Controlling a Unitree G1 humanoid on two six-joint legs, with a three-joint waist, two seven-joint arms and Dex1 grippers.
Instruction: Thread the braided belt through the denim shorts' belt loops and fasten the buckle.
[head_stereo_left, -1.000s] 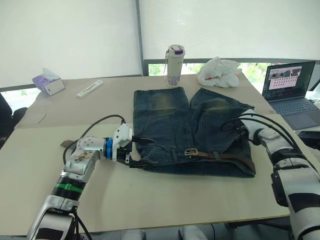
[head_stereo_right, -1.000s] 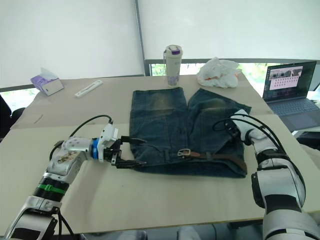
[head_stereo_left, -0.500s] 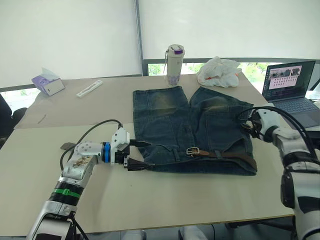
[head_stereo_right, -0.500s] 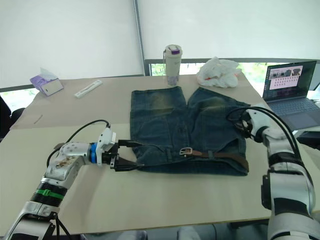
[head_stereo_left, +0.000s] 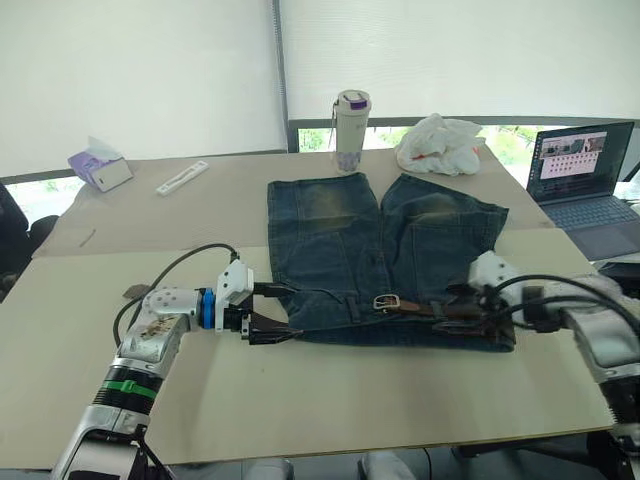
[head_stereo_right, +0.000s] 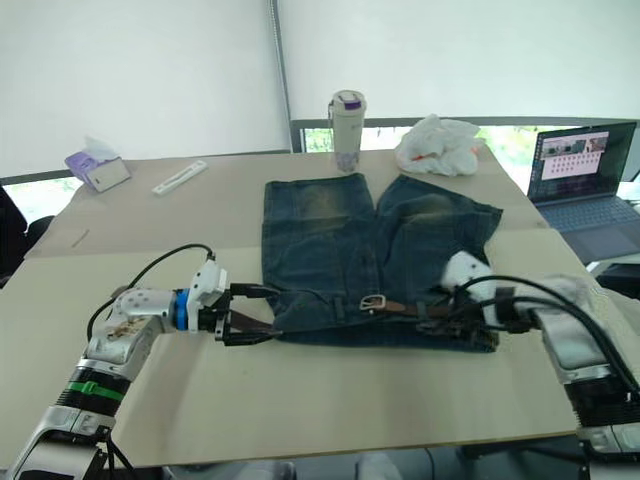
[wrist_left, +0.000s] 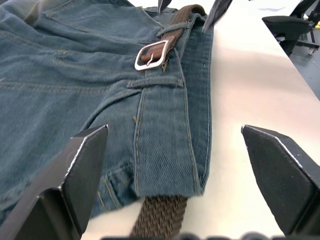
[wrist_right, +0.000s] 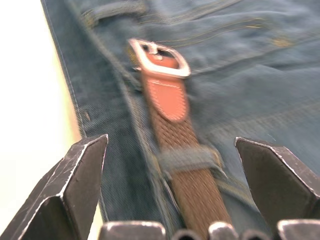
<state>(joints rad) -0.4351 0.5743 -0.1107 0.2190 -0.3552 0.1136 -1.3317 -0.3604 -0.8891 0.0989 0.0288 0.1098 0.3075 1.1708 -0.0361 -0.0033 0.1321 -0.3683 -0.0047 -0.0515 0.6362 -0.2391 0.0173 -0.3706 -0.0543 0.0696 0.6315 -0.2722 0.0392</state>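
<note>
My left gripper (head_stereo_left: 272, 313) and right gripper (head_stereo_right: 440, 307) — both spread wide — flank the waistband of the denim shorts (head_stereo_left: 340, 250), where the braided belt (wrist_right: 185, 175) lies — its buckle (wrist_left: 151, 55) between them.

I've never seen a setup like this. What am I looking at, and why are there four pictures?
It is a two-armed robot at a table. Two pictures come from cameras in its head, looking down over its arms; the other two come from a camera on each wrist, looking along that arm's two black fingers. Denim shorts lie flat, with a braided belt along the waistband and its buckle near the middle. The left end effector is open at the waistband's left end, where the belt's end pokes out. The right end effector is open over the belt. Neither holds anything. Behind are a bottle, a tissue box and a laptop.
</note>
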